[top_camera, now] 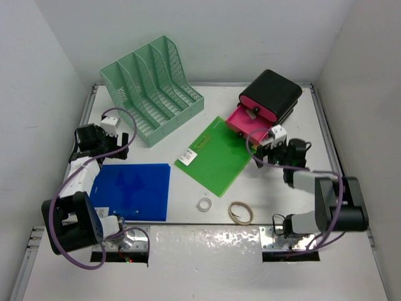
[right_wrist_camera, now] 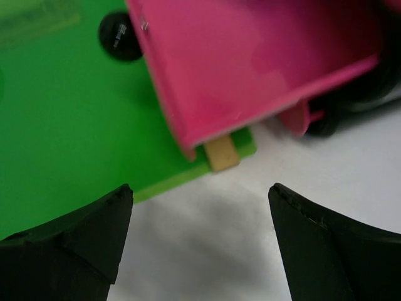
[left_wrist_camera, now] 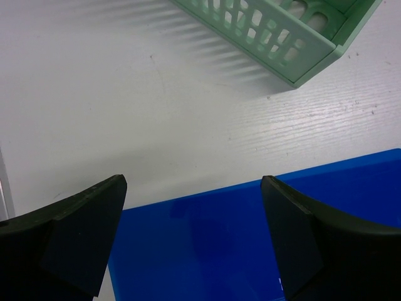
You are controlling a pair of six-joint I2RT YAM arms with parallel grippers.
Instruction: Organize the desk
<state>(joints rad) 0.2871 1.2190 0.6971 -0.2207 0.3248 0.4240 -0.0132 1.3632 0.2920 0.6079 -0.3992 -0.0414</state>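
Note:
The white desk [top_camera: 276, 188] holds a blue folder [top_camera: 131, 191] at the front left and a green folder [top_camera: 213, 157] in the middle. A pink drawer [top_camera: 241, 119] sticks out of a black box [top_camera: 270, 94] at the back right, over the green folder's corner. My left gripper [top_camera: 100, 153] is open and empty above the blue folder's far edge [left_wrist_camera: 207, 238]. My right gripper [top_camera: 258, 157] is open and empty over bare desk, just short of the pink drawer [right_wrist_camera: 250, 56] and the green folder's corner [right_wrist_camera: 62, 113].
A mint-green mesh file rack [top_camera: 153, 88] stands at the back left; its corner shows in the left wrist view [left_wrist_camera: 282, 37]. A white tape ring [top_camera: 203, 204] and a tan tape ring [top_camera: 240, 212] lie near the front. White walls enclose the desk.

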